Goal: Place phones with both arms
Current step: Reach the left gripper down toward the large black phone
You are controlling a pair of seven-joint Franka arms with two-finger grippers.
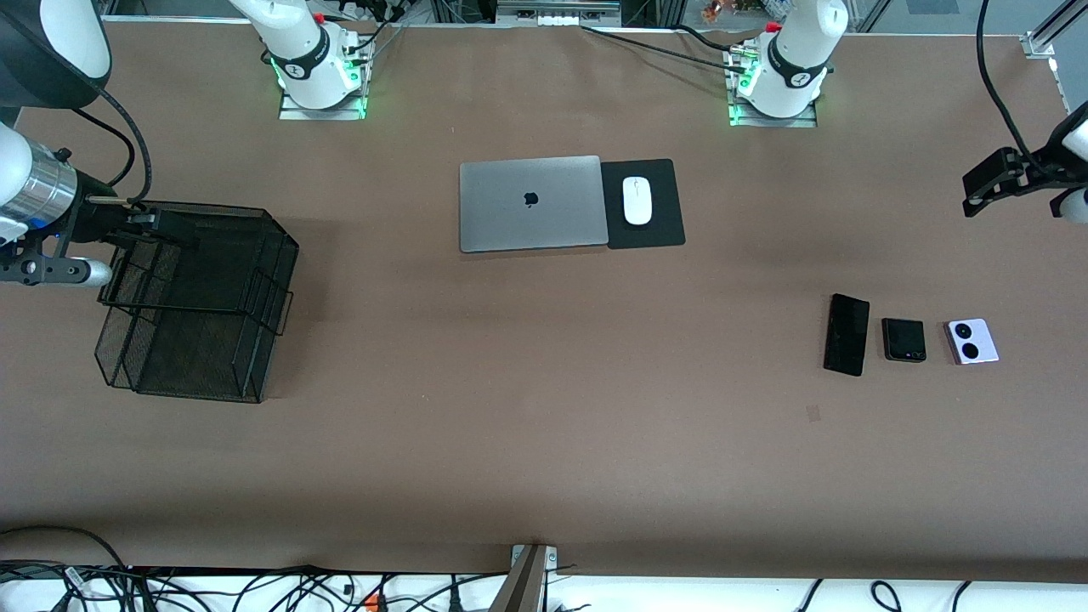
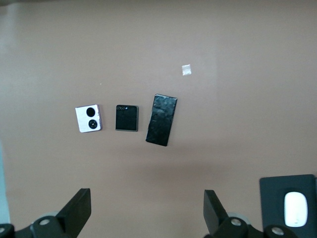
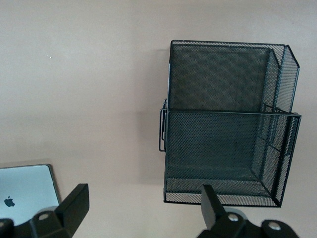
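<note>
Three phones lie in a row toward my left arm's end of the brown worktop (image 1: 544, 459), untouched: long black phone (image 1: 847, 334), small black phone (image 1: 903, 340), lavender phone (image 1: 971, 342); spaced apart, likely for easy single grabs; left pincer (image 2: 147, 210) spread, empty, over them; right pincer (image 3: 143, 208) spread, empty, over mesh basket (image 1: 197, 303), probably the drop spot; laptop (image 1: 532, 203) mid-worktop.

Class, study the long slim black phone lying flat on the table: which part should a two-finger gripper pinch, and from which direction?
Probably from straight above, pinching the long black phone across its two long edges near mid-length. It lies flat, so only its narrow width suits the jaws; the small black phone beside it lies apart, leaving room.
</note>
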